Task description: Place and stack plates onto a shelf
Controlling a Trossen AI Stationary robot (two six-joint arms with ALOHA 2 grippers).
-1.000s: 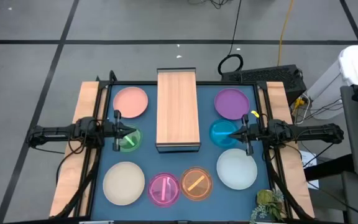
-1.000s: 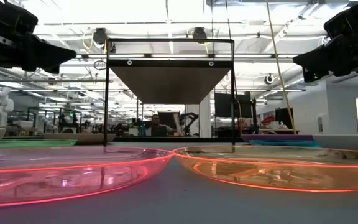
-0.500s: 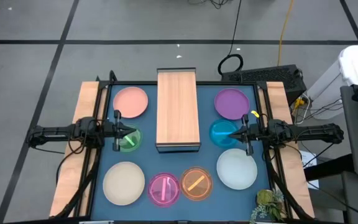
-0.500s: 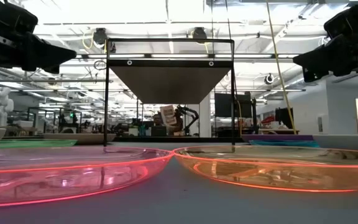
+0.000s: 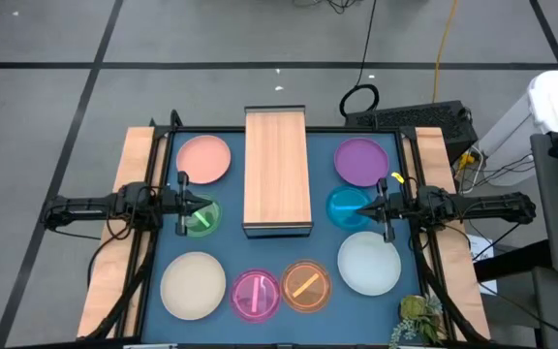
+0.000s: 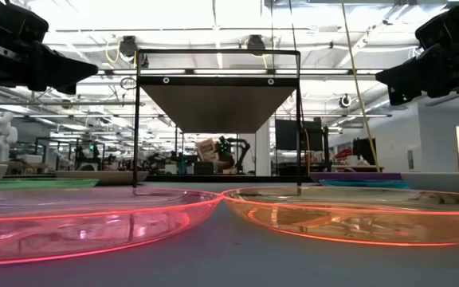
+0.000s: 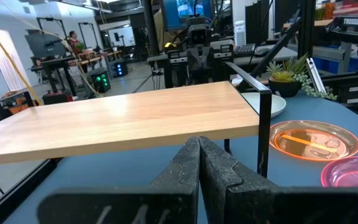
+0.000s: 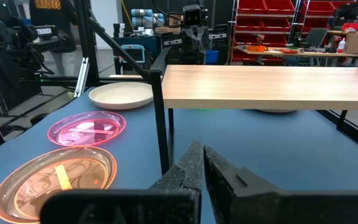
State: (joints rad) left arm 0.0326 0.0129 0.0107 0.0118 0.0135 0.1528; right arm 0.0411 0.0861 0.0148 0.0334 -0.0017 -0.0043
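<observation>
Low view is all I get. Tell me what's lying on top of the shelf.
Observer: Nothing. From above, the shelf has no plates on it.
Operator: Give me the left gripper's position.
Observer: The left gripper is above the green plate, fingers shut.
Operator: Now the right one.
Observer: The right gripper is above the teal plate, fingers shut too.

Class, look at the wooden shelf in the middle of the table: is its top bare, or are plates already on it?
Bare. The high view shows the shelf top as uninterrupted wood grain, with no plate on it.
</observation>
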